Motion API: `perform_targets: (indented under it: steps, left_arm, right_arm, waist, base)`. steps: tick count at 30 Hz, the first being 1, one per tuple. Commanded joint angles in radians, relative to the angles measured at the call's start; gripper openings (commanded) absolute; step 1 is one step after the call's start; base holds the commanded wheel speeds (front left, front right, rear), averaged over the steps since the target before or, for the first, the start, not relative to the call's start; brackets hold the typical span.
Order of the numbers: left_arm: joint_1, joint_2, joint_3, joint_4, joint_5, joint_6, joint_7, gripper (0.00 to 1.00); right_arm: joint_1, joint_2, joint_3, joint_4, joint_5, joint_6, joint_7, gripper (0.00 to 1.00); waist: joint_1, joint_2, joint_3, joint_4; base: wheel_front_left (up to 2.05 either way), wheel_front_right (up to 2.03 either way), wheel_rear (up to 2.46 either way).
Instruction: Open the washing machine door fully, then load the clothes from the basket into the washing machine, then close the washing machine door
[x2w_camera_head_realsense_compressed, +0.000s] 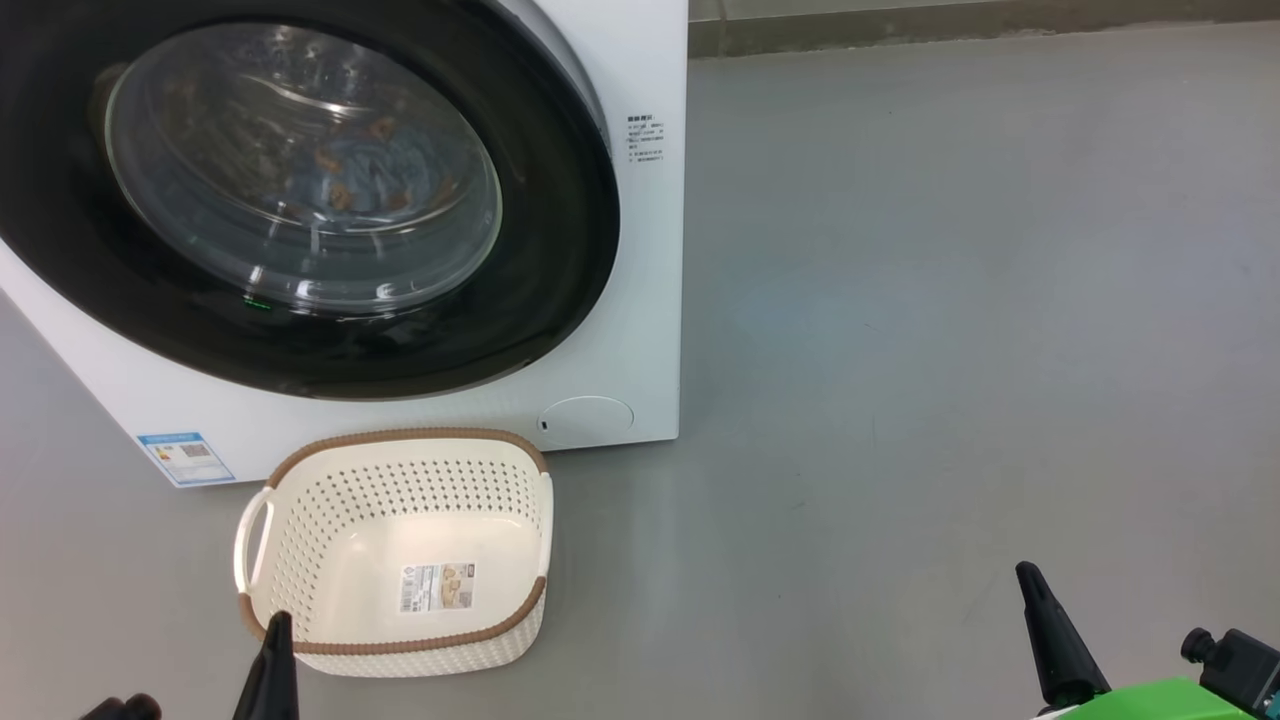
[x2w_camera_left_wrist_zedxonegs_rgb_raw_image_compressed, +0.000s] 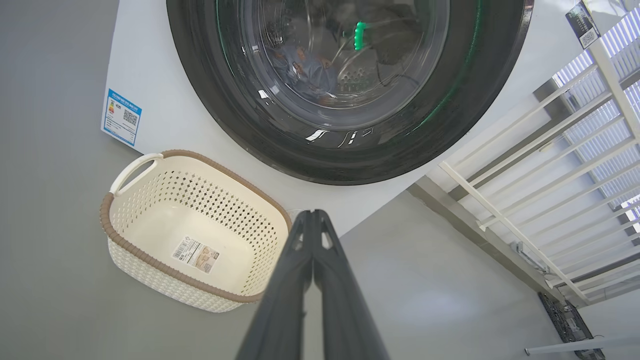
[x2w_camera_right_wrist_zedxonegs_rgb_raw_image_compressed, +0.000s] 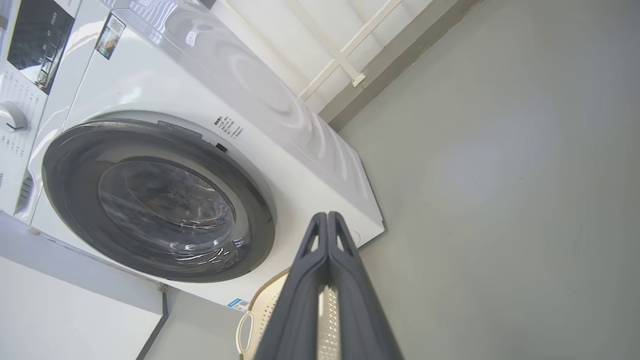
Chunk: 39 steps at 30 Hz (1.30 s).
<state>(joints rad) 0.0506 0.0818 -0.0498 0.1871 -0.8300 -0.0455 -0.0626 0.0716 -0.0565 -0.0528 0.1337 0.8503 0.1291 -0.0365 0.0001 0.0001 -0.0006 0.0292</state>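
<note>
Washing machine door (x2w_camera_head_realsense_compressed: 565, 250) looks shut, clothes (x2w_camera_head_realsense_compressed: 390, 165) behind its glass, basket (x2w_camera_head_realsense_compressed: 400, 437) empty. Left gripper (x2w_camera_head_realsense_compressed: 277, 628) and right gripper (x2w_camera_head_realsense_compressed: 1030, 578) closed, holding nothing. Risk: latch not caught, door swings open; left tip nudges basket.

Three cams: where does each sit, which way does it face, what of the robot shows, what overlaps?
Head view: on the head, facing forward and down at the closed washing machine door and empty basket; left gripper lower left, right gripper lower right.
Left wrist view: on the left wrist, looking along its shut fingers at basket and door.
Right wrist view: on the right wrist, looking along its shut fingers at the door.
Shared: door and basket show in all three.
</note>
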Motion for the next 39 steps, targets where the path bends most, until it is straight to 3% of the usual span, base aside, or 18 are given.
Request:
perform_targets:
  steps: [1,39]
  left_arm:
    - [-0.045,0.005,0.026,-0.016,-0.034,-0.011,0.004,0.00]
    - [-0.107,-0.015,0.101,0.024,-0.438,-0.051,0.097,0.00]
  right_arm:
    - [-0.051,-0.011,0.000,-0.018,0.033,0.001,0.004,0.00]
    - [-0.119,-0.012,-0.018,0.051,0.439,0.001,0.071,0.00]
  waist:
    - [0.0000,-0.0001,0.000,-0.001]
    - [0.0000,-0.0001,0.002,-0.016]
  base:
    - [0.00,0.00,0.00]
    - [0.00,0.00,0.00]
